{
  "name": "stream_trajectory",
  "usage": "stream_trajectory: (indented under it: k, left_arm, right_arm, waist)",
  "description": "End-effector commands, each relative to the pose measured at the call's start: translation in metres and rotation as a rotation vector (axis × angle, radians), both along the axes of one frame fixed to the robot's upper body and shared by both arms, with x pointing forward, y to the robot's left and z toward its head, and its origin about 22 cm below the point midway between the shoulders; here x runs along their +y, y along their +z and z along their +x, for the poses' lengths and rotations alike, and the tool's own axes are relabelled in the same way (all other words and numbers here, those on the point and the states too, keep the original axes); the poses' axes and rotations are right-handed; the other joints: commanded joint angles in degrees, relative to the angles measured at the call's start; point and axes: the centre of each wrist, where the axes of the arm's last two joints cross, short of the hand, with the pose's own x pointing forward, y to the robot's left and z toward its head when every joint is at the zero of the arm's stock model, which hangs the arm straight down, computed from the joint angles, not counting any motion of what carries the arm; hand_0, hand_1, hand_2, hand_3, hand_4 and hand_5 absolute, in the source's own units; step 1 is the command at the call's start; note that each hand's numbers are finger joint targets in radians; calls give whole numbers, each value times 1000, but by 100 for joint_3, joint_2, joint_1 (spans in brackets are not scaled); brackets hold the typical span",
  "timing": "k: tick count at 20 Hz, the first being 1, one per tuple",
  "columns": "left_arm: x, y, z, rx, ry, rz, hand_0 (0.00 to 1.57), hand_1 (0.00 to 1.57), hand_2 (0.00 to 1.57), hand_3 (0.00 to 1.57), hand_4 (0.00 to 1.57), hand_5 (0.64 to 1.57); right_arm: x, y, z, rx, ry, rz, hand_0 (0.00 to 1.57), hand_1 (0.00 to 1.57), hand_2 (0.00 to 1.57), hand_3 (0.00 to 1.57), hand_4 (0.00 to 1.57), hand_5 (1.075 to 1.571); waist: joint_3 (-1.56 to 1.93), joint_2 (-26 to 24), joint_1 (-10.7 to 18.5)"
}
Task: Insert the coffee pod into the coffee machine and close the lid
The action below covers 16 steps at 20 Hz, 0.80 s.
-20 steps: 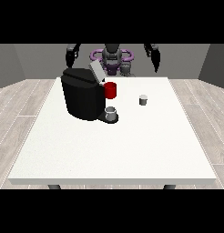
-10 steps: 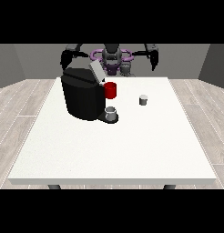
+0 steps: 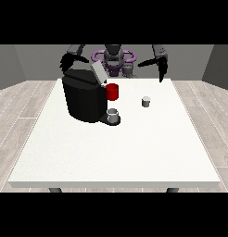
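Well apart, coffee pod (image 3: pixel 145 101) lies below robot's left hand.

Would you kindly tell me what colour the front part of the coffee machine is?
Red, against the otherwise black coffee machine; the red front part shows in the front view.

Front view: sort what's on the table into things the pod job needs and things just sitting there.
Needed for the job:
coffee machine, black, lid raised
coffee pod, small and grey, standing on the table apart from the machine
red part at the machine's front

Just sitting there:
grey cup on the machine's base
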Motion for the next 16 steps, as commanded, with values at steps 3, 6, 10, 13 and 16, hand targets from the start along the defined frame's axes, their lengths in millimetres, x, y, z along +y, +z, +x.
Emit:
stream_trajectory:
  k: [3,6,10,13,16]
  left_arm:
    - [19,-8,21,91,14,64,0,0,0,0,0,1571]
    - [8,2,40,84,45,69,0,0,0,0,0,1571]
    - [32,-9,44,110,63,114,0,0,0,0,0,1571]
    - [25,3,56,137,34,138,0,0,0,0,0,1571]
    - [23,-25,50,213,84,187,0,0,0,0,0,1571]
  right_arm:
    - [1,24,13,-21,31,3,0,0,0,0,118,1571]
    - [5,16,19,-83,64,16,0,0,0,0,283,1571]
    - [25,33,25,-50,40,5,0,0,0,0,332,1571]
    - [12,20,37,-42,-1,2,0,0,0,0,358,1571]
    - [21,24,25,29,46,-31,0,0,0,0,372,1571]
  waist:
    - [-3,233,-227]
    - [-1,550,-323]
    - [-3,686,-267]
    - [-1,699,-61]
    - [-3,586,-335]
